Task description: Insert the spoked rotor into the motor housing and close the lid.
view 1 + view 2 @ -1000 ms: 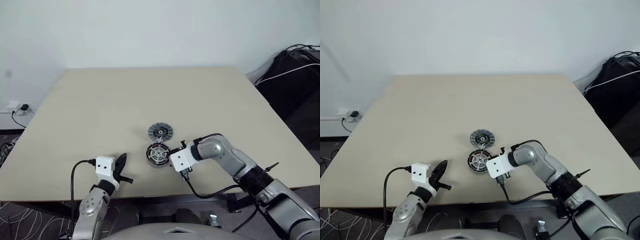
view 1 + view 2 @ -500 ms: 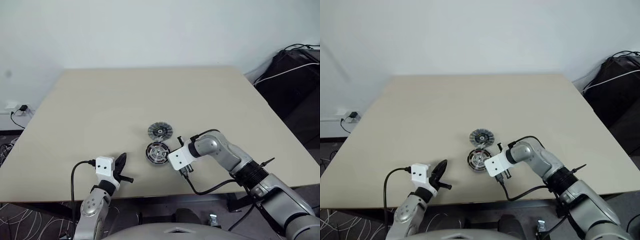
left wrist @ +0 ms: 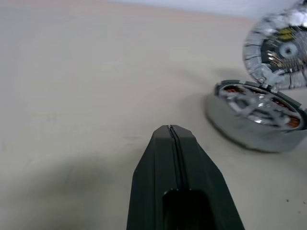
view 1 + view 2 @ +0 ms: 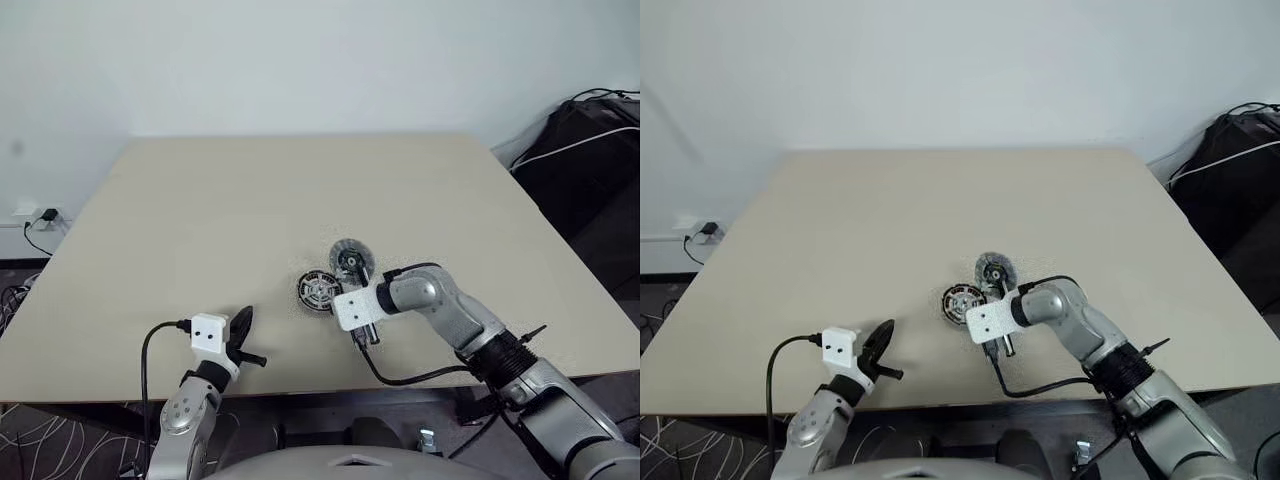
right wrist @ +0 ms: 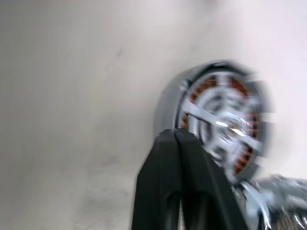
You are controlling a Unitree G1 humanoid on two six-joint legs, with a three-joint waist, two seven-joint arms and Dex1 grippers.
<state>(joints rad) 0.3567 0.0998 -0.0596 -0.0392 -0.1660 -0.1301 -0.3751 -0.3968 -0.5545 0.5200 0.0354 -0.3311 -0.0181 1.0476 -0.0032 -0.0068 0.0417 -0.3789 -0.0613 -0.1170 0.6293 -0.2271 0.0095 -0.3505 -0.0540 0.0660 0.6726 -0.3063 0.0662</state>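
Two black fingers (image 5: 180, 187) pressed together at six o'clock over a pale table (image 5: 72, 96), tips overlapping the housing (image 5: 216, 120) at about two o'clock, copper windings showing between the silver spokes of the rotor (image 5: 224, 125) seated inside, blurred grey lid (image 5: 278, 211) edge at five o'clock.

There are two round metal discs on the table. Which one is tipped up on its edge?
The lid, the one farther from the robot, beside its right hand. The motor housing lies flat, with the spoked rotor sitting inside.
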